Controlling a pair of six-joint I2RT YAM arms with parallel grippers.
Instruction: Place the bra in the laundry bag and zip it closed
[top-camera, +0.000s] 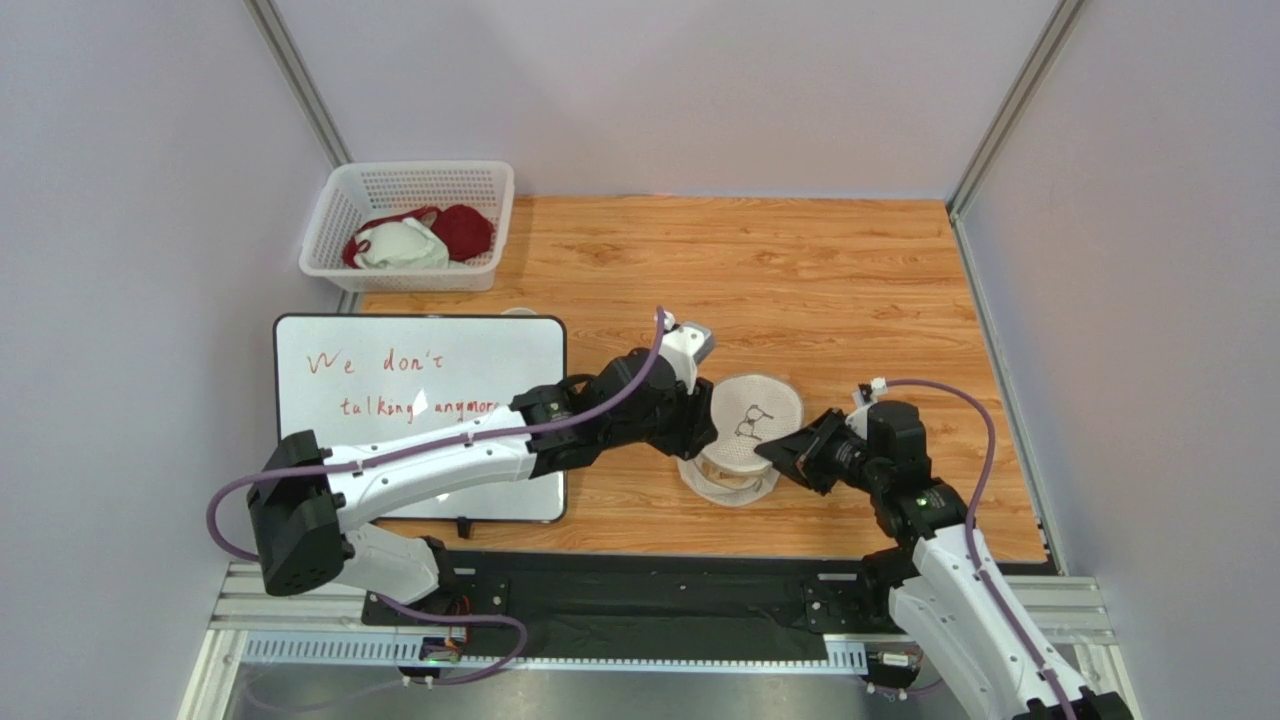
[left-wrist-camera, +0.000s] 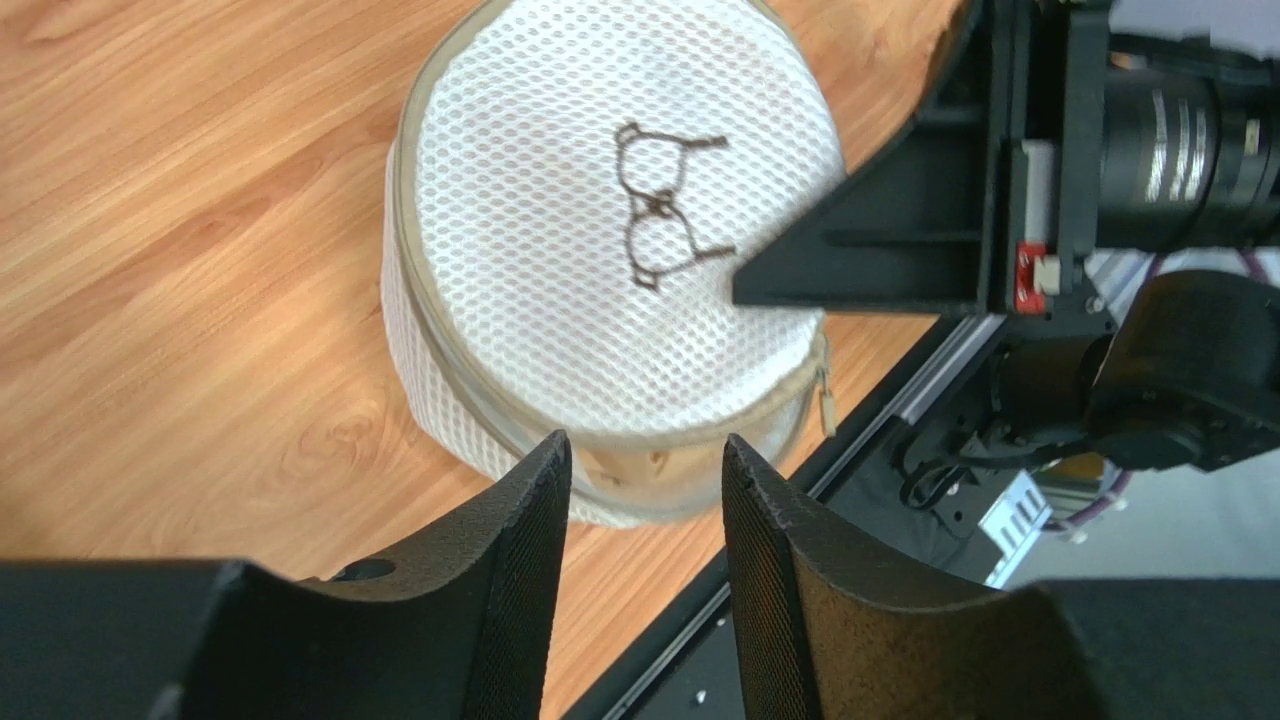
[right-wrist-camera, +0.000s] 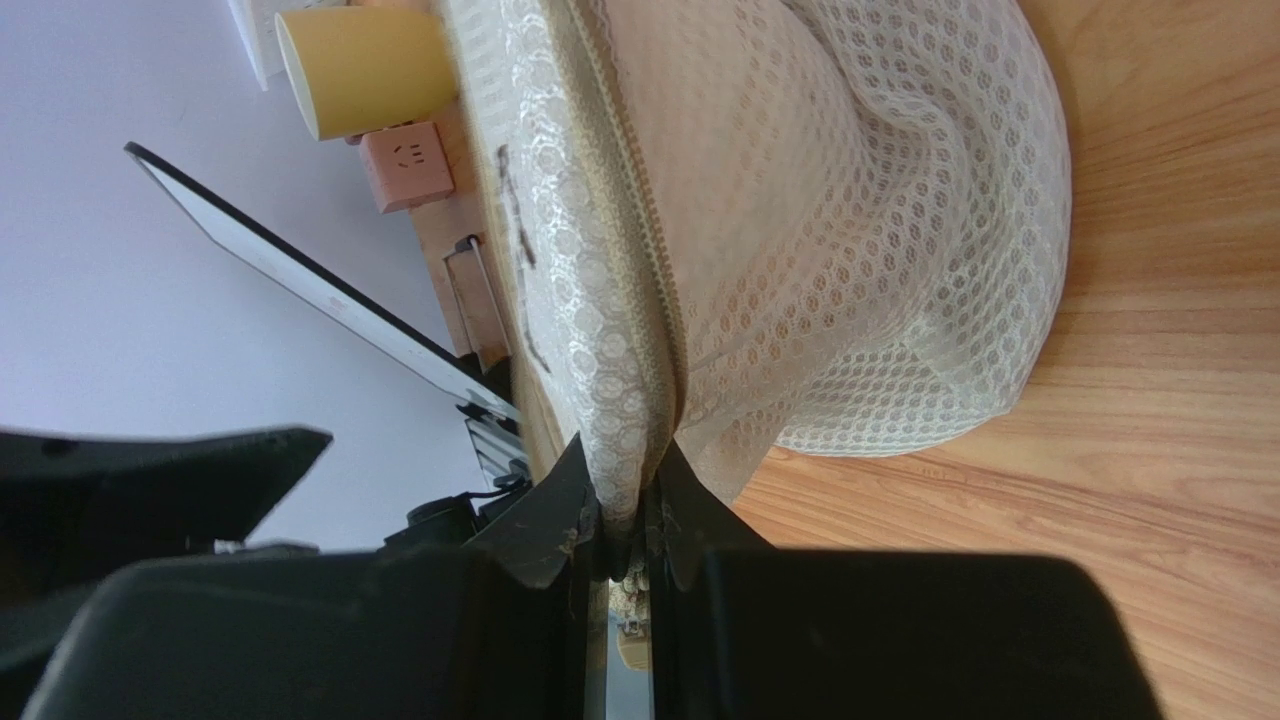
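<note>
Overhead, we see the laundry bag (top-camera: 744, 428) on the tabletop (top-camera: 842, 285) near its front edge, between the left arm (top-camera: 451, 450) and the right arm (top-camera: 939, 525), both reaching in on it. The bra shows nowhere outside the bag. The basket (top-camera: 406, 225) at the far left corner holds only a dark red and a white garment, so we judge the bra is already inside and zipping is what remains. Bare wood lies behind and to the right of the bag. The whiteboard (top-camera: 421, 398) crowds the left, and the black base rail (top-camera: 676, 593) runs just in front.

From the left wrist, the left fingers (left-wrist-camera: 526, 525) are spread, with the bag's near rim showing in the gap between them; we cannot tell whether they touch it. The 2 halves look slightly parted along that near rim, and the zipper pull (left-wrist-camera: 822, 393) hangs at the rim's right side. 1 of the right fingers (left-wrist-camera: 842, 263) lies across the printed face.

From the right wrist, the right fingers are pressed together on the bag's rim at the zipper, pinching it. The teeth above the pinch look meshed, but we cannot follow them all the way round.
</note>
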